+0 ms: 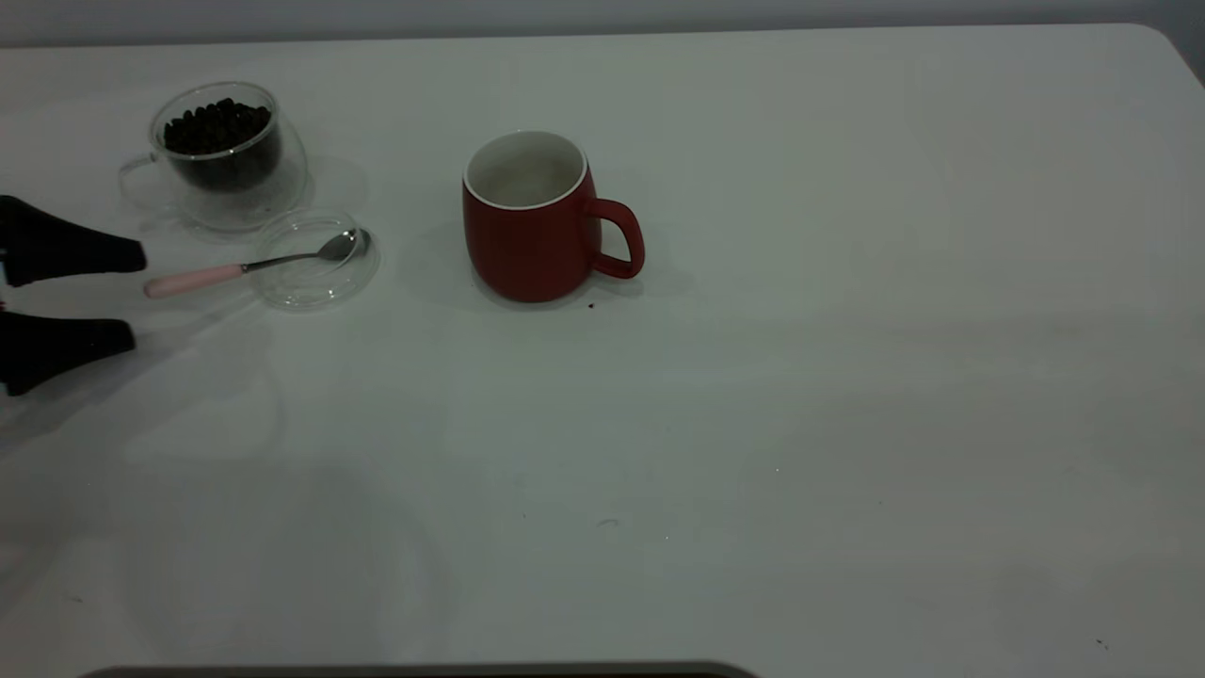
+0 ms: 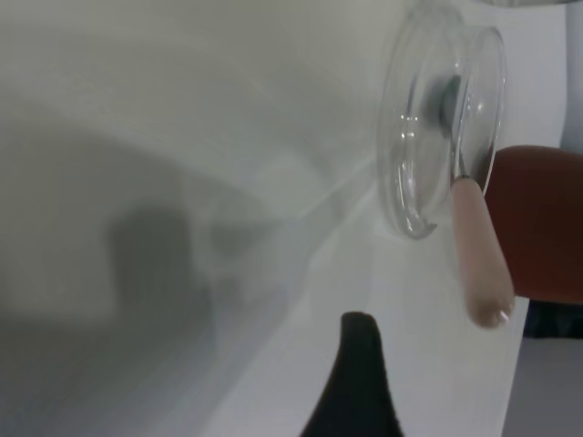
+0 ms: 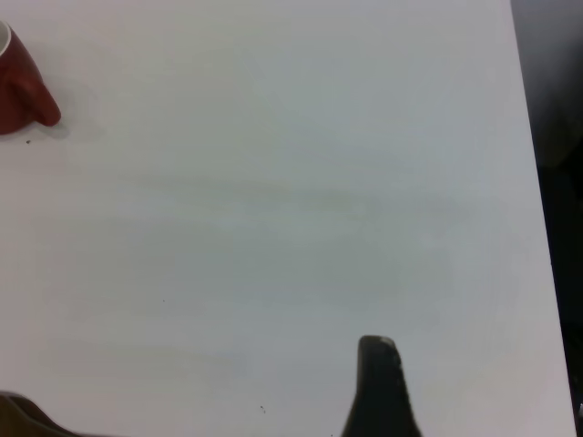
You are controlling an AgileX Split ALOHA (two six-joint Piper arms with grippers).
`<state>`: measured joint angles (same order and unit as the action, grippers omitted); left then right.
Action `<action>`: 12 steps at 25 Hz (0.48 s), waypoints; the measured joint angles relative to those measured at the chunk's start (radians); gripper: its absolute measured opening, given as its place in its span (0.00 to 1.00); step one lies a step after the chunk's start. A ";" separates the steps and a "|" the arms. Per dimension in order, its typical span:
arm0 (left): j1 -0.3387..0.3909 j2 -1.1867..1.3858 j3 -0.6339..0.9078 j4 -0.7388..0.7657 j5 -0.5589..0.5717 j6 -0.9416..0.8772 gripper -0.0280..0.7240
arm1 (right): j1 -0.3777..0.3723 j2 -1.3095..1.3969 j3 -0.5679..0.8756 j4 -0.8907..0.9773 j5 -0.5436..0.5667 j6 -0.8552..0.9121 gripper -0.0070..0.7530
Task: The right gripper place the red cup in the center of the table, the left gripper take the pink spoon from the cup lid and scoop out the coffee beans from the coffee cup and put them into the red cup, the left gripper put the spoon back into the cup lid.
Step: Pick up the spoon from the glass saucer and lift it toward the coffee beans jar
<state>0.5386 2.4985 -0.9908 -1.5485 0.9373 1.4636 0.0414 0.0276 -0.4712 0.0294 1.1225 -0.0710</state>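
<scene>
Left gripper (image 1: 132, 297) fingers (image 1: 89, 250) apart, table (image 1: 753, 424) left edge | pink spoon (image 1: 188, 280) just beside

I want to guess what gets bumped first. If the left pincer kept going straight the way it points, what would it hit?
Probably the pink spoon: its handle end lies just ahead of the open left pincer, near the upper finger's line. The spoon's bowl rests in the glass lid. Height is hard to judge, so the pincer might pass over it.

wide bare table (image 1: 847, 395) right of red cup (image 1: 527, 221) — coffee cup (image 1: 226, 155) crowds cup lid (image 1: 315, 259)
</scene>
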 joint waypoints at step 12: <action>-0.101 0.028 -0.072 -0.049 0.020 -0.008 0.97 | 0.000 0.000 0.000 0.000 0.000 0.000 0.78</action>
<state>0.4376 2.5270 -1.0624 -1.5973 0.9570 1.4559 0.0414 0.0276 -0.4712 0.0294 1.1225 -0.0710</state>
